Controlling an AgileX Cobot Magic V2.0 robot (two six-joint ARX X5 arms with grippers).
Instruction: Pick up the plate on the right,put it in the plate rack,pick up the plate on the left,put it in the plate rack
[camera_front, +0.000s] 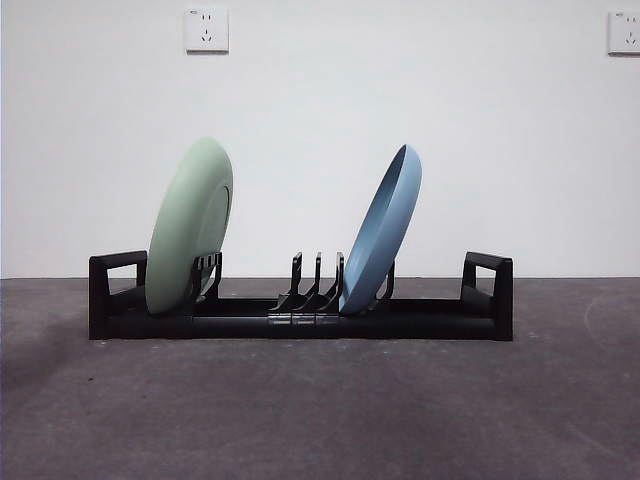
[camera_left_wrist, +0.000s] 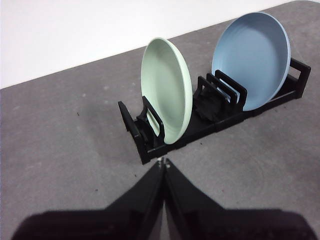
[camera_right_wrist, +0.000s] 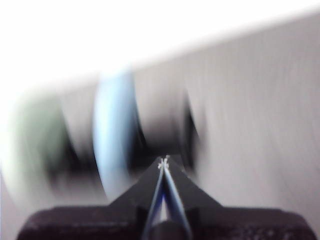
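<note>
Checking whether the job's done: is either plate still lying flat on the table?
No, the green plate and the blue plate both stand leaning in the black rack.

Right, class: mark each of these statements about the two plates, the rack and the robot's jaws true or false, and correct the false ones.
1. Both plates stand in the plate rack. True.
2. The green plate lies flat on the table. False: it stands on edge near one end of the rack.
3. The blue plate leans tilted. True.
4. The left gripper holds a plate. False: its jaws are shut on nothing.
5. The plates touch each other. False: empty slots separate them.
</note>
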